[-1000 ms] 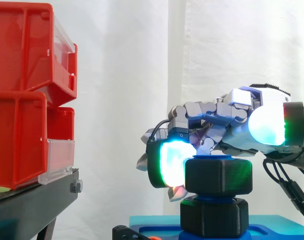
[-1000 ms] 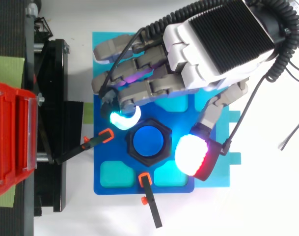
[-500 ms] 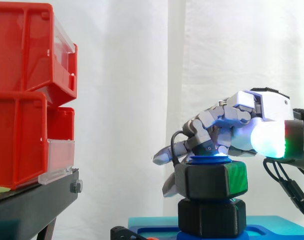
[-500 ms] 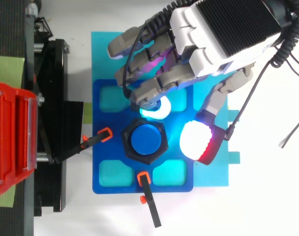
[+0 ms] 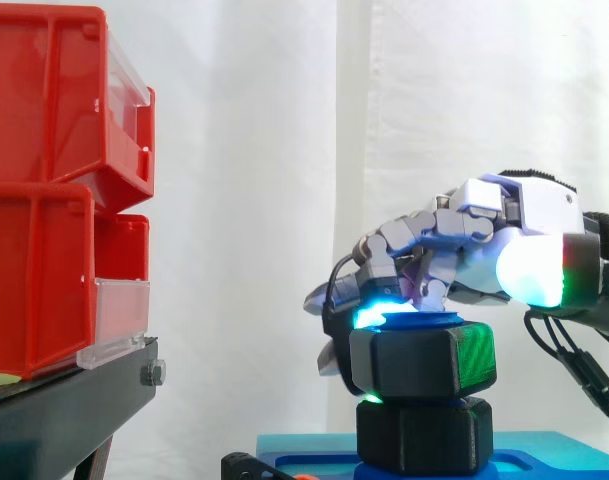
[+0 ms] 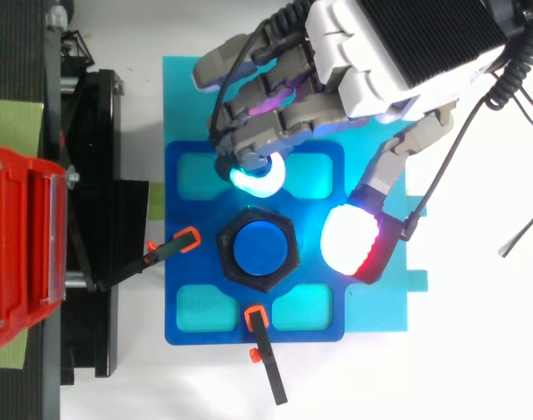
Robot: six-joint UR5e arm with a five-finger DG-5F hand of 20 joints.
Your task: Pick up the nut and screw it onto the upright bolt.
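Note:
A black hexagonal nut [image 6: 223, 251] sits on the upright blue bolt [image 6: 262, 249], whose round top shows through it. From the side the nut [image 5: 424, 362] rests just above a second black hex block [image 5: 424, 435] at the bolt's foot. My hand [image 6: 397, 44] hovers over the far side of the nut, open. Its cyan fingertip [image 6: 257, 177] is off the nut's far edge, and the white thumb pad [image 6: 349, 242] stands apart to the nut's right. In the side view the hand [image 5: 514, 230] has its bent fingers just over the nut's top.
The bolt stands in a dark blue fixture plate [image 6: 196, 254] on a cyan base [image 6: 178, 105]. Two orange-tipped clamps [image 6: 174, 248] [image 6: 264, 354] point at the nut. Red bins [image 5: 44, 200] on a black stand [image 6: 95, 219] are at the left.
One second ago the fingertip was at the nut's side and the thumb stood clear. The nut turned, it sank slightly on the bolt, and the fingers have now drawn back.

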